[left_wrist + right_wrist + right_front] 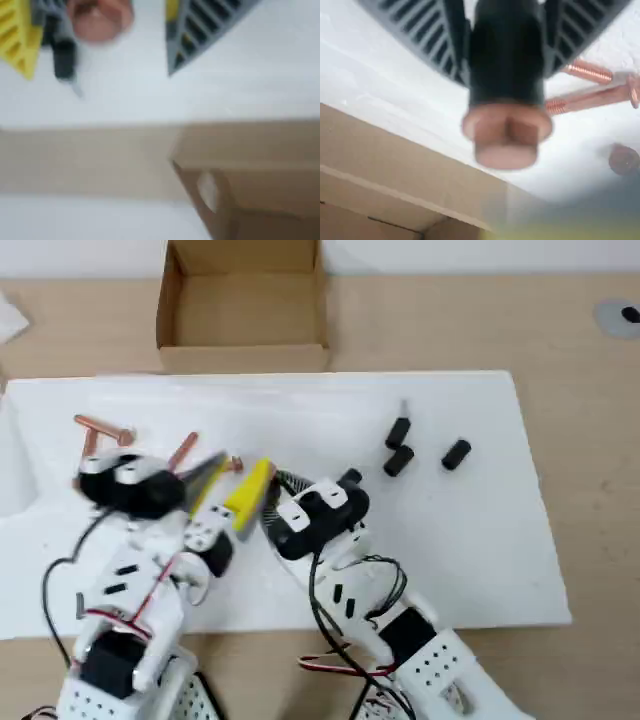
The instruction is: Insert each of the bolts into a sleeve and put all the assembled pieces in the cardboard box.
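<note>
My right pincer [506, 75] is clamped on a black sleeve [506, 55]. The copper head of a bolt [506, 132] sits against one end of the sleeve, so the insertion looks complete. My left pincer [100, 70] stands just beside it, jaws apart and gripping nothing. The cardboard box [243, 358] sits off the white sheet [480, 540], on the far side from both arms. The step in hand, as I judge it, is to transfer the assembly to the box. I should apply clamping force to the sleeve only and hold the sleeve level or head-up so the bolt cannot slide out. I should lift clear of the left pincer before swinging, pass well over the box wall, and release low inside. Loose bolts [100, 428] and spare sleeves [400, 445] lie on the sheet for later cycles.
</note>
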### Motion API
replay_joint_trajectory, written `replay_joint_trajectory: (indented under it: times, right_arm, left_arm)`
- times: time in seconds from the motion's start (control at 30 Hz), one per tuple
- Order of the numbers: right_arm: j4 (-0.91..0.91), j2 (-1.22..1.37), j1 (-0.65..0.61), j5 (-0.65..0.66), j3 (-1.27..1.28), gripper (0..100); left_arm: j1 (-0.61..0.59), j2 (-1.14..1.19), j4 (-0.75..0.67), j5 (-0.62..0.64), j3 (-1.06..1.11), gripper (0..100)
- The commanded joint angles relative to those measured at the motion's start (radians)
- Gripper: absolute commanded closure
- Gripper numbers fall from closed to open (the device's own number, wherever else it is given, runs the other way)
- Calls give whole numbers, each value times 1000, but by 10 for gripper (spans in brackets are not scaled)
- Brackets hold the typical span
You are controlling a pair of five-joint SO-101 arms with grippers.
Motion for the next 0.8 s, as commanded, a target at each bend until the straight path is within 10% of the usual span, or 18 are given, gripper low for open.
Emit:
replay_joint_trajectory:
  times: [0.0,0.17,0.77]
  right_arm:
    - [31,10,70,-8,-102,989]
    - [124,236,159,-12,-407,989]
    - [316,1641,328,18,-1888,989]
  left_arm:
    - [-109,1,3,-2,-92,847]
    - [-166,-1,3,-17,-75,995]
    - [-465,87,101,-242,75,994]
